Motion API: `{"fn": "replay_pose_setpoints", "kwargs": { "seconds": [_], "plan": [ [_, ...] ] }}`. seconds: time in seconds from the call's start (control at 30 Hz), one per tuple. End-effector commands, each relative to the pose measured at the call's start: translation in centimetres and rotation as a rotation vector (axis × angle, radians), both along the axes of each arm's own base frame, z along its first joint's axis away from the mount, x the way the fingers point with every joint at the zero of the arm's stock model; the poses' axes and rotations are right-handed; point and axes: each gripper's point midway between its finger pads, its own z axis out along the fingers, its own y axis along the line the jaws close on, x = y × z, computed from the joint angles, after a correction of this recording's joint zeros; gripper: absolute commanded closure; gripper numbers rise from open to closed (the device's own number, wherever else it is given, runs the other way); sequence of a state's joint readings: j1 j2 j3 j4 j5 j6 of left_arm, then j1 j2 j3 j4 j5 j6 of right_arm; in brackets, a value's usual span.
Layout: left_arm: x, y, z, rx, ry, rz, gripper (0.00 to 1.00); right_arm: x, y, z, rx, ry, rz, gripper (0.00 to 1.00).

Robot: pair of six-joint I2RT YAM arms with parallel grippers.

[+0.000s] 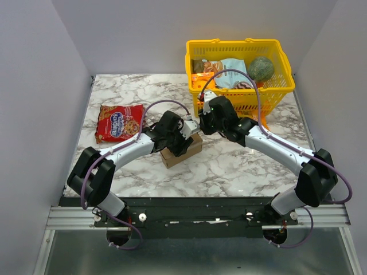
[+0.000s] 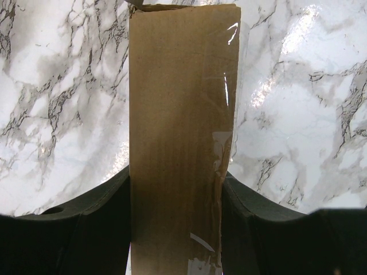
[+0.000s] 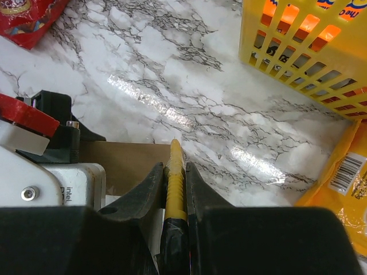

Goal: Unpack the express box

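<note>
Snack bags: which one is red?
The red snack bag, lying flat by itself at the left, far from the yellow basket. The orange bag and pale-blue bag sit inside that basket.

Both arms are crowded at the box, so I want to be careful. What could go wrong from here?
1. The yellow tool in the right gripper points at the box, right beside the left wrist. A slip could strike that wrist.
2. The left gripper clamps only the box's middle, so pressing on the tape may pivot the box or pull it loose.
</note>
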State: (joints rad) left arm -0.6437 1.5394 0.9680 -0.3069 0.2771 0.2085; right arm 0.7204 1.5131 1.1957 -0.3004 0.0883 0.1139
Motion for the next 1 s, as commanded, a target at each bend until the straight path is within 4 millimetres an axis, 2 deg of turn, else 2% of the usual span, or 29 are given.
{"fn": "replay_pose_setpoints", "kwargs": {
  "seconds": [0.0,0.33,0.53,0.57,0.67,0.73,0.8,0.9,0.97],
  "plan": [
    [-1.1,0.1,-2.0,0.023,0.081,-0.005,0.43,-0.3,0.4,-0.2,-0.016,0.020,0.022,1.00],
    [-0.9,0.4,-2.3,0.034,0.079,0.022,0.45,-1.0,0.4,-0.9,-0.030,0.061,0.044,1.00],
    [-0.1,0.9,-2.3,0.056,0.059,0.086,0.45,-2.9,-0.3,-0.6,-0.067,0.146,0.075,1.00],
    [0.0,0.9,-2.3,0.058,0.057,0.090,0.46,-3.8,-0.4,-0.9,-0.077,0.192,0.099,1.00],
    [0.2,0.9,-2.3,0.058,0.055,0.103,0.46,-5.0,-0.8,-1.3,-0.112,0.239,0.131,0.99],
    [0.2,0.7,-2.3,0.052,0.059,0.095,0.45,-4.7,-1.2,-1.1,-0.114,0.225,0.104,1.00],
    [0.1,0.5,-2.1,0.044,0.057,0.085,0.45,-3.4,-1.7,0.0,-0.113,0.155,0.054,1.00],
    [-0.4,-0.2,-1.5,0.013,0.062,0.046,0.41,-0.5,-2.8,3.4,-0.082,0.008,-0.037,1.00],
    [-1.3,-1.1,-0.9,-0.040,0.092,-0.003,0.33,1.4,-4.3,5.8,-0.079,-0.076,-0.113,0.99]
  ]
}}
